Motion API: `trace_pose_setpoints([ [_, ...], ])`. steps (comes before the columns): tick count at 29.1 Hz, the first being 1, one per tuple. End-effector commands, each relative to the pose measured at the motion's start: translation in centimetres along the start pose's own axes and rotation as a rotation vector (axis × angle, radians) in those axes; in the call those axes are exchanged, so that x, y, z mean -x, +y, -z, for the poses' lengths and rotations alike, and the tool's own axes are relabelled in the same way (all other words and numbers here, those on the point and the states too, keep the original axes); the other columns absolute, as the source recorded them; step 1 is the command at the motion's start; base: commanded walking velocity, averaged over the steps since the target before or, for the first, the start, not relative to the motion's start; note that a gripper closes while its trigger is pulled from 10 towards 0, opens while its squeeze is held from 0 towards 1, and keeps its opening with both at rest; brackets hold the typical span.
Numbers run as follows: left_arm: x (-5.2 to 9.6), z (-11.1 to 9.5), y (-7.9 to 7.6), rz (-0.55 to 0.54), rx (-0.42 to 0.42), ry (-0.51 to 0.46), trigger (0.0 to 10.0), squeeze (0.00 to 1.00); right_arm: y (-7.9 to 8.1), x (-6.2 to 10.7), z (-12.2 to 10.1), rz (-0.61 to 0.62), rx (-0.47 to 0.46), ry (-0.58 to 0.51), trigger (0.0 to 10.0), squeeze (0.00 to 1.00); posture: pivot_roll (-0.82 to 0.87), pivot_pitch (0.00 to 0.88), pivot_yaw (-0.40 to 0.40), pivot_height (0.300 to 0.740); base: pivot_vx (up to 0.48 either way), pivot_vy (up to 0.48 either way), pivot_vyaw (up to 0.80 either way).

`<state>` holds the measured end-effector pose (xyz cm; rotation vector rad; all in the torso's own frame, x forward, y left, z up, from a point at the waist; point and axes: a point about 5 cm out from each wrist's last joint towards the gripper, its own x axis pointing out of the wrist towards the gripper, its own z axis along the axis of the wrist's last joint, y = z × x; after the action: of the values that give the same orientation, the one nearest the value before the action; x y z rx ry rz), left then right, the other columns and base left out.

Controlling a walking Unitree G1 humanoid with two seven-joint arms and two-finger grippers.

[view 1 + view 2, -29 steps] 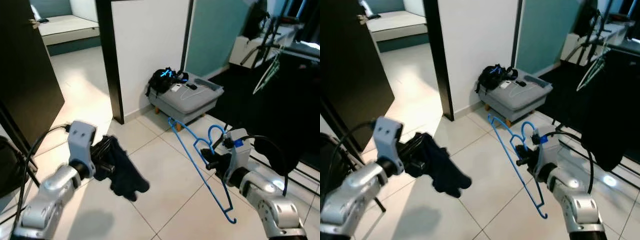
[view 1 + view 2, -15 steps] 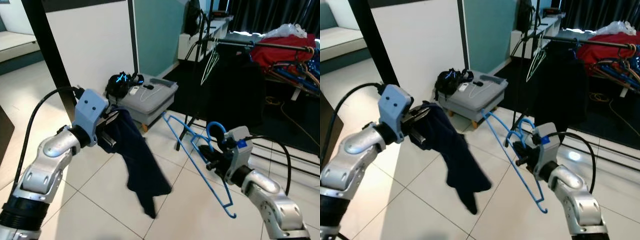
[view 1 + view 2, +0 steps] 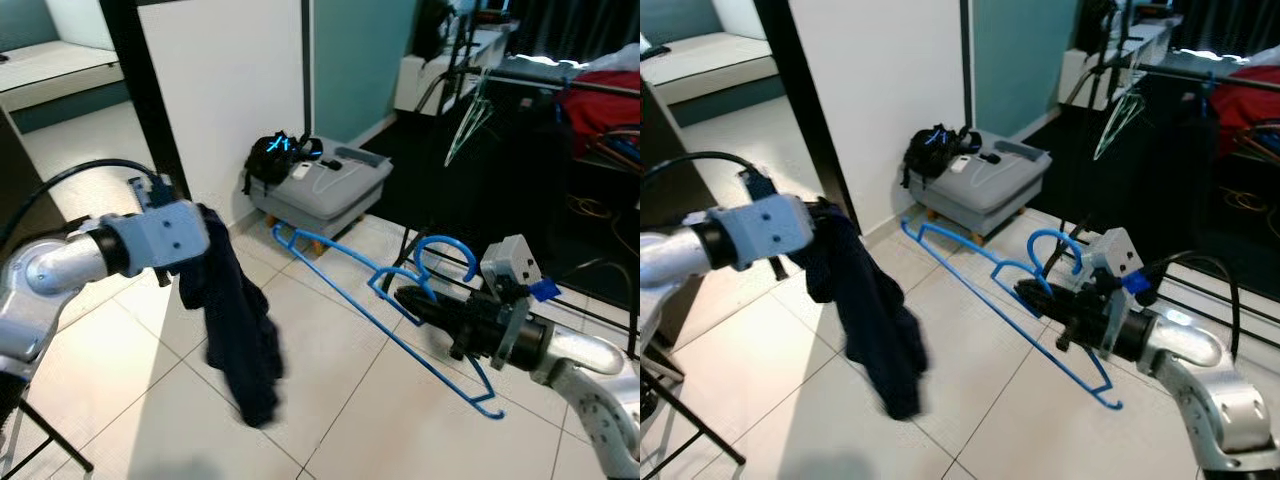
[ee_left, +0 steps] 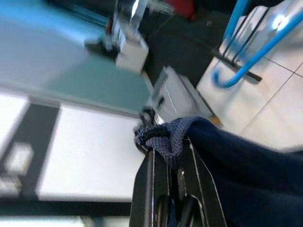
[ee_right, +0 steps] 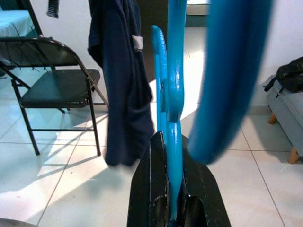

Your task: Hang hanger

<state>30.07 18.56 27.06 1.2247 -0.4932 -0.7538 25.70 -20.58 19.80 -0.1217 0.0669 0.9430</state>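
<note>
Blue hanger point(image 3: 385, 300) clamped in right end effector point(image 3: 415, 303), now swung flatter. Dark garment point(image 3: 236, 330) pinched by left end effector point(image 4: 166, 176), dangling nearer; rack not yet reached

The hanger point(image 3: 385, 312) looks like smooth, glossy blue plastic. The navy garment point(image 3: 235, 335) is soft matt cloth, knitted at its gripped edge. Floor tiles point(image 3: 330, 400) are pale and glossy. The folding chair point(image 5: 52, 90) has dark metal legs.

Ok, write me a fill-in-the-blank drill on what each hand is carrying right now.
1. The right hand is shut on a ____ hanger.
2. The left hand grips a dark ____ garment.
3. The garment hangs down ____ the tiled floor.
4. The black bag rests on a ____ stool.

Missing words: blue; navy; above; grey
</note>
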Motion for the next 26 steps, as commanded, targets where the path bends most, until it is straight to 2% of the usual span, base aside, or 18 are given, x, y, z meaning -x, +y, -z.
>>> trace_pose_setpoints([
  [1,-0.4,-1.6,0.3,0.079,-0.162,-0.086,10.0,0.00,-0.1,0.1,-0.1,-0.026,0.008,0.012,10.0,0.00,-0.05,0.000,0.025,0.735,0.000,0.000,0.00],
  [2,-0.4,-1.6,0.3,0.079,-0.162,-0.086,10.0,0.00,-0.1,0.1,-0.1,-0.026,0.008,0.012,10.0,0.00,-0.05,0.000,0.025,0.735,0.000,0.000,0.00],
  [3,-0.6,-1.9,0.1,0.119,-0.205,-0.118,10.0,0.00,0.0,0.1,-0.1,-0.046,0.013,0.025,10.0,0.00,-0.04,0.000,0.025,0.735,0.000,0.000,0.00],
  [6,-0.8,-2.1,0.2,0.135,-0.219,-0.140,10.0,0.00,0.2,0.1,-0.1,-0.066,0.015,0.036,10.0,0.00,-0.04,0.000,0.025,0.735,0.000,0.000,0.00],
  [16,-1.1,-1.9,1.7,0.113,-0.288,-0.161,10.0,0.00,1.2,0.0,-0.1,-0.143,0.006,0.079,10.0,0.00,-0.05,0.000,0.031,0.735,0.000,0.000,0.00],
  [22,-1.4,-1.6,1.5,0.115,-0.307,-0.166,10.0,0.00,1.6,0.2,0.0,-0.180,-0.004,0.096,10.0,0.00,-0.05,0.000,0.032,0.735,0.000,0.000,0.00],
  [26,-1.5,-1.5,1.2,0.124,-0.316,-0.184,10.0,0.00,2.2,0.9,0.3,-0.255,-0.027,0.145,10.0,0.00,-0.05,0.000,0.034,0.735,0.000,0.000,0.00],
])
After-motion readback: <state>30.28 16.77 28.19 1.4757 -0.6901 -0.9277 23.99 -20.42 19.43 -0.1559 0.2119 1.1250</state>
